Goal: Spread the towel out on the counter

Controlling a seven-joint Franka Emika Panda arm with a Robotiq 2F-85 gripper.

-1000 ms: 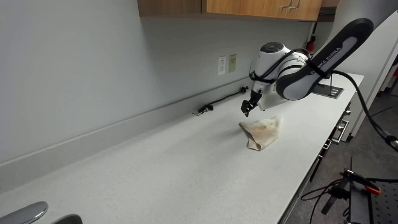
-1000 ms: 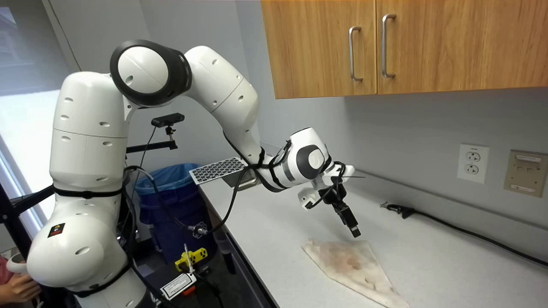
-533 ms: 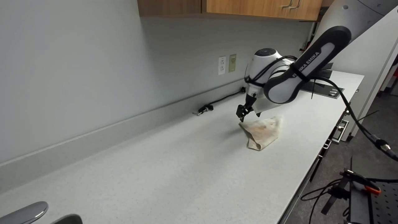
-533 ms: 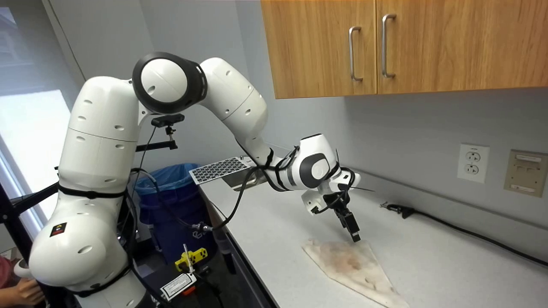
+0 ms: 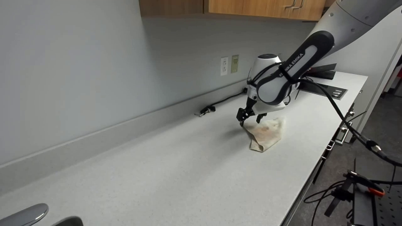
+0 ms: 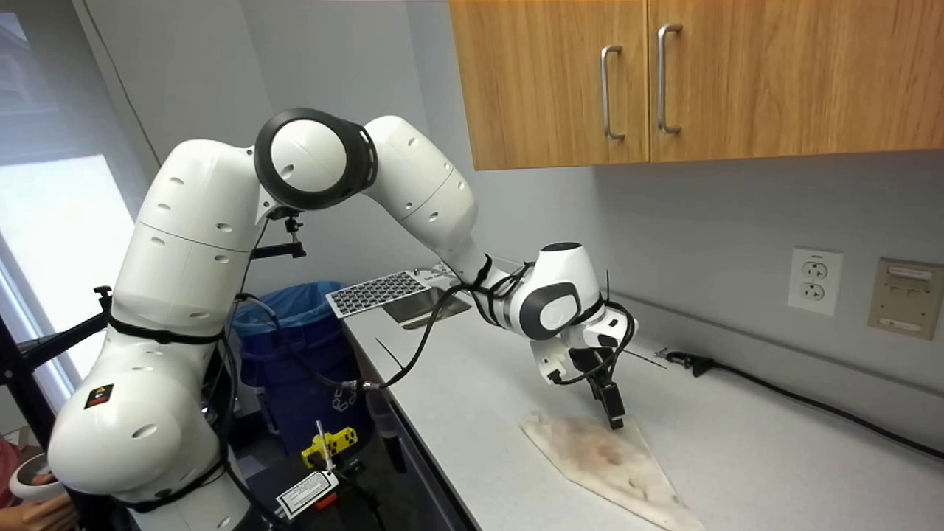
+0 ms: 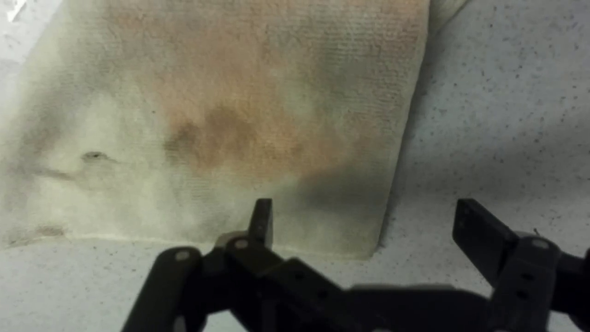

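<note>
The towel (image 5: 267, 133) is a beige cloth with brownish stains, lying wrinkled on the off-white counter (image 5: 157, 175). One edge is turned over at its near end in that exterior view. My gripper (image 7: 364, 205) stands open just above a corner of the towel (image 7: 230, 138). In the wrist view, the left finger (image 7: 262, 221) is over the cloth and the right finger (image 7: 481, 235) over bare speckled counter, so the corner lies between them ungripped. An exterior view has the gripper (image 6: 616, 423) low at the towel's far edge; whether its tips touch anything I cannot tell.
A black cable with a clamp (image 5: 208, 110) runs along the wall behind the towel. A faucet handle (image 5: 25, 215) is at the lower left. Wooden cabinets (image 6: 560, 81) hang above. A sink (image 6: 424, 306) is set into the counter beyond the arm.
The arm has reached forward and come down, bringing the open gripper from above the counter to the towel's corner. The towel has not moved.
</note>
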